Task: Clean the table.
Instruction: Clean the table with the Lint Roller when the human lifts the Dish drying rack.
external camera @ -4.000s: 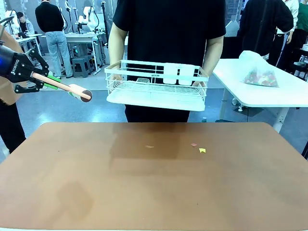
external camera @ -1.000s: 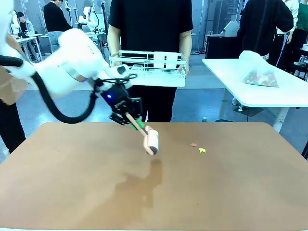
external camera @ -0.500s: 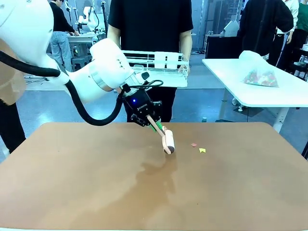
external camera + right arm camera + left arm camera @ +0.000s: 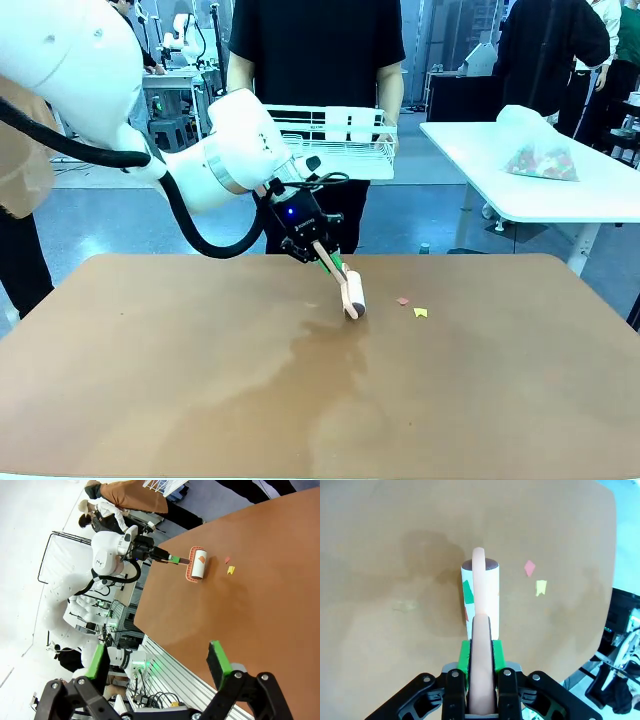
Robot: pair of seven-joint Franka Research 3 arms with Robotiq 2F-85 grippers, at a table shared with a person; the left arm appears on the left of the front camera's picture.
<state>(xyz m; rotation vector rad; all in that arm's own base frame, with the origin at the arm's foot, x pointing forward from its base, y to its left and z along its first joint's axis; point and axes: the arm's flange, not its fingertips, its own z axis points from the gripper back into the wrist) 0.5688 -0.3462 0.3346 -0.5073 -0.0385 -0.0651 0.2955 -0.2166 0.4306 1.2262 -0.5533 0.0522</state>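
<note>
The reddish-brown table (image 4: 200, 400) carries a pink paper scrap (image 4: 403, 300) and a yellow one (image 4: 420, 313) at its far middle. My left gripper (image 4: 318, 246) is shut on the peach handle of a white lint roller (image 4: 354, 296). The roller head is low over the top, just left of the scraps. In the left wrist view the gripper (image 4: 481, 656) clamps the handle, and the roller (image 4: 480, 595) shows green and red bits stuck on it, with the pink scrap (image 4: 529, 568) and yellow scrap (image 4: 541, 587) beside it. My right gripper (image 4: 158, 659) hangs open off the table's edge (image 4: 260, 605).
A person stands at the far edge holding a white wire rack (image 4: 330, 140) above the table. A smaller white table (image 4: 560, 195) with a plastic bag (image 4: 540, 145) stands at the back right. Other people stand farther back.
My left arm has swung in from the left and carried the roller rightward across the table's far middle, up to the pink and yellow scraps. The person has stepped back with the rack.
</note>
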